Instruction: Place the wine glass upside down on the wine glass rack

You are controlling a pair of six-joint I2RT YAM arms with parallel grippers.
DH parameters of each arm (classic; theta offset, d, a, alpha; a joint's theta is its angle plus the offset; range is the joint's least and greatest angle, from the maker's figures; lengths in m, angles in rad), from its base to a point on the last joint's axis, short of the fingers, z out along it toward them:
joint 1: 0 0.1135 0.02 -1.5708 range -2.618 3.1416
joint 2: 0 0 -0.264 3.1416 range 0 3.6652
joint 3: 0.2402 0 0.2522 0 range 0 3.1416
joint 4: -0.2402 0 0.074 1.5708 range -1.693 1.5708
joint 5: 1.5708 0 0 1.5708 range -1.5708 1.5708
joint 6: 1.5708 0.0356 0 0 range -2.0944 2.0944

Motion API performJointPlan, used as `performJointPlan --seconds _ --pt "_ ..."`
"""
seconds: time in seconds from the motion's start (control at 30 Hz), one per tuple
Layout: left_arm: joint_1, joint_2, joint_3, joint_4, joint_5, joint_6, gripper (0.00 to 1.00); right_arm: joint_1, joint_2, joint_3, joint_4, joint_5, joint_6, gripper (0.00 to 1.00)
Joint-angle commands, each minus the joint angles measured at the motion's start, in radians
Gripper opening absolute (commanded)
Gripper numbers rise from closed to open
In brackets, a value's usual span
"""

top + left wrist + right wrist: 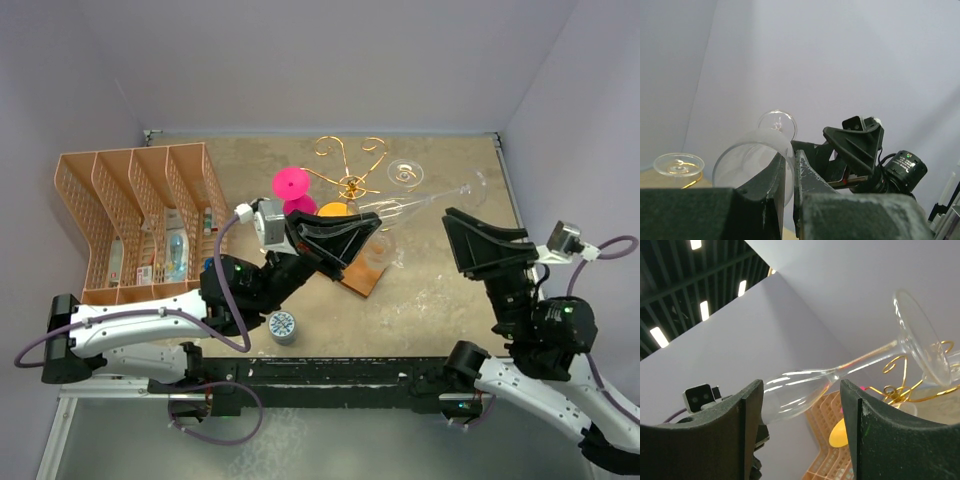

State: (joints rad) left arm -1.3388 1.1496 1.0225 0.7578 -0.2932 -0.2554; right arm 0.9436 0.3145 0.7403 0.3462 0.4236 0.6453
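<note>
My left gripper (pixel 374 230) is shut on the rim of a clear wine glass (pixel 415 206), which lies almost level above the table with its foot (pixel 478 184) pointing right. In the left wrist view the fingers (pixel 771 180) pinch the wall of the glass bowl (pixel 747 160). The gold wire wine glass rack (pixel 350 168) stands behind it on a brown wooden base (pixel 362 276). My right gripper (pixel 462 238) is open and empty, just right of the glass. In the right wrist view the glass (pixel 805 385) passes beyond the open fingers (pixel 747 415), apart from them.
A clear glass foot (pixel 405 172) rests on a rack arm; it also shows in the left wrist view (pixel 679 164). A pink glass (pixel 291 186) and an orange one (pixel 333 210) hang from the rack. An orange divided basket (pixel 130 220) is at left. A small round cap (pixel 282 326) lies near the front.
</note>
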Motion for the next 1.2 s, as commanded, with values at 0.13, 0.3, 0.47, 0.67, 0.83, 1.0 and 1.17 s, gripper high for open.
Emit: performJointPlan --seconds 0.13,0.3,0.47,0.67,0.83,1.0,1.17 --pt "-0.006 -0.06 -0.06 0.206 -0.037 0.072 0.0 0.004 0.074 -0.081 0.274 -0.011 0.319 0.65" --pt "-0.007 -0.078 -0.063 0.196 -0.024 0.069 0.0 0.004 0.119 -0.041 0.241 0.05 0.426 0.67" --pt "-0.007 -0.091 -0.074 0.201 -0.014 0.059 0.0 0.004 0.161 -0.004 0.193 0.12 0.522 0.67" --pt "-0.007 -0.106 -0.077 0.181 0.001 0.048 0.0 0.004 0.203 0.012 0.238 0.169 0.526 0.61" --pt "-0.007 -0.103 -0.072 0.175 0.023 0.032 0.0 0.004 0.25 0.023 0.279 0.156 0.534 0.55" --pt "-0.007 -0.096 -0.072 0.167 0.039 0.013 0.0 0.004 0.279 0.034 0.326 0.141 0.526 0.46" --pt "-0.006 -0.095 -0.081 0.167 0.047 -0.005 0.0 0.004 0.288 0.029 0.366 0.138 0.523 0.36"
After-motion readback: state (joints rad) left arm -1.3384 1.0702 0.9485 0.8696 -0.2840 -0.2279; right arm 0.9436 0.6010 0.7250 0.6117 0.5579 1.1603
